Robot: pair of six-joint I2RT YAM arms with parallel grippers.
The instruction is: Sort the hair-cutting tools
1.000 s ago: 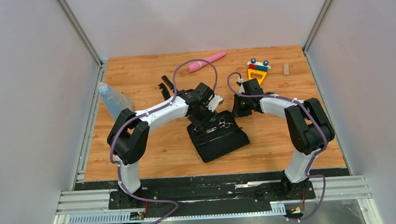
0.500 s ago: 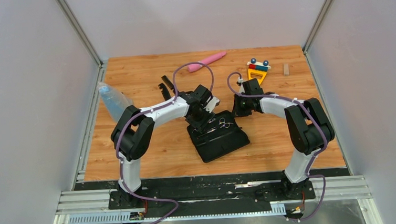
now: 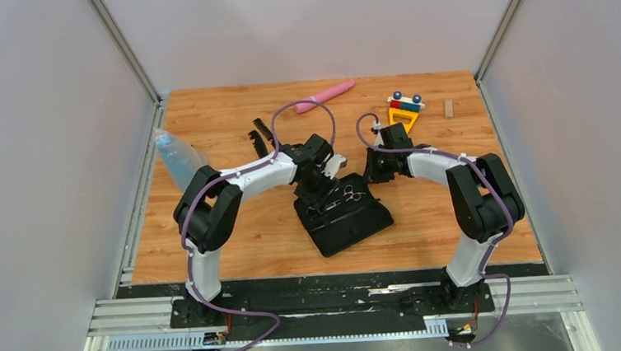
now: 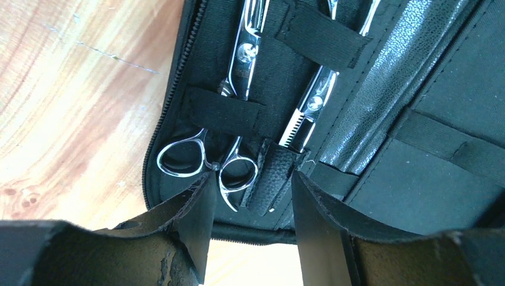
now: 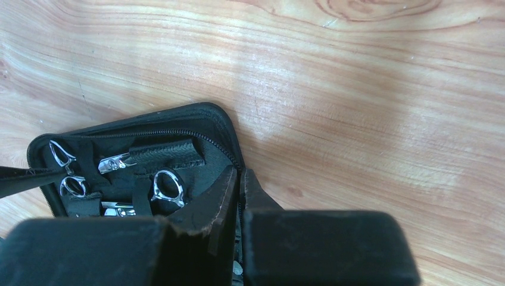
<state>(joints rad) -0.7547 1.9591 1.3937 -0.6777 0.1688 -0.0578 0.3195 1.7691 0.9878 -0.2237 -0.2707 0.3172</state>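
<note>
While the black case (image 3: 348, 222) lies open on the table (image 3: 237, 238), the left jaws hang right over its far end. They stand partly open and hold nothing. Between their tips, the left wrist view shows the round ring handles of one pair of silver scissors (image 4: 245, 50). A black strap (image 4: 223, 110) goes across this pair. A second pair of scissors (image 4: 312, 104), with little teeth on its blade, lies just beside the first under another strap. Its tip sits in a small black pocket (image 4: 271, 179). The right jaws are nearly shut and pinch the case's edge. They sit low by the case's far right corner. Two black combs (image 3: 262, 128) lie on the table past the left arm, well apart from the case. A pink wand (image 3: 326, 94) lies near the back edge.
</note>
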